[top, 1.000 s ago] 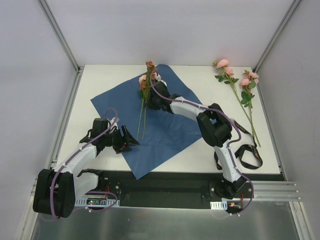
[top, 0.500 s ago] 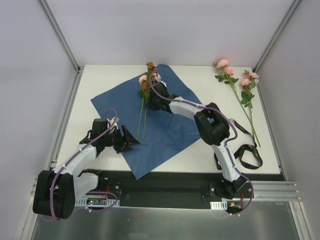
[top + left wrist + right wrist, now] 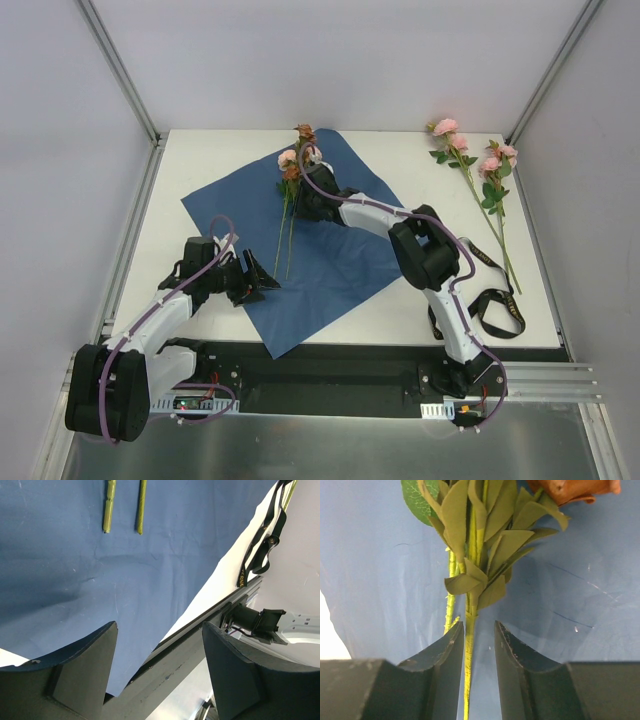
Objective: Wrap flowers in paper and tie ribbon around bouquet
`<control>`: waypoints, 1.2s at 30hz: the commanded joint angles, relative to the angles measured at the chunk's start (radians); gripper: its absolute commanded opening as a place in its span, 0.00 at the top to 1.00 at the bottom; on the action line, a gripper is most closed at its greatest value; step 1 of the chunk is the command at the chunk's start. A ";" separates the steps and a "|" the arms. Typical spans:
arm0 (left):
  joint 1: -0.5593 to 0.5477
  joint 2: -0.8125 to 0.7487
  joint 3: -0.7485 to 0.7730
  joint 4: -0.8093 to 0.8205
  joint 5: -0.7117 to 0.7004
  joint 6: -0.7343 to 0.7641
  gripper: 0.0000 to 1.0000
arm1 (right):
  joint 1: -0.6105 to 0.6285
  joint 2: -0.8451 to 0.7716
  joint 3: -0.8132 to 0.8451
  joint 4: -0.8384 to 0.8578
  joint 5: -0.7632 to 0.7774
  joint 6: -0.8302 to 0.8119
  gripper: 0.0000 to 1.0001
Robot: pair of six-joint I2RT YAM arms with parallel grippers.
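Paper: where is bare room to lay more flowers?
Bare: the paper left of the flowers; the white table between the paper and the pink bunch. Crowded: near right, with ribbon and the right arm.

A: Any writing to be read anywhere?

B: Only on the ribbon [image 3: 244, 575], the black one lying at the near right. Pale capitals run along it, something like "ERNA". The rest of the word is too small to make out.
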 commanded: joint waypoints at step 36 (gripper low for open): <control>-0.363 0.389 0.463 0.041 0.327 0.097 0.18 | -1.126 -0.335 -0.228 -0.443 -0.080 -0.763 0.67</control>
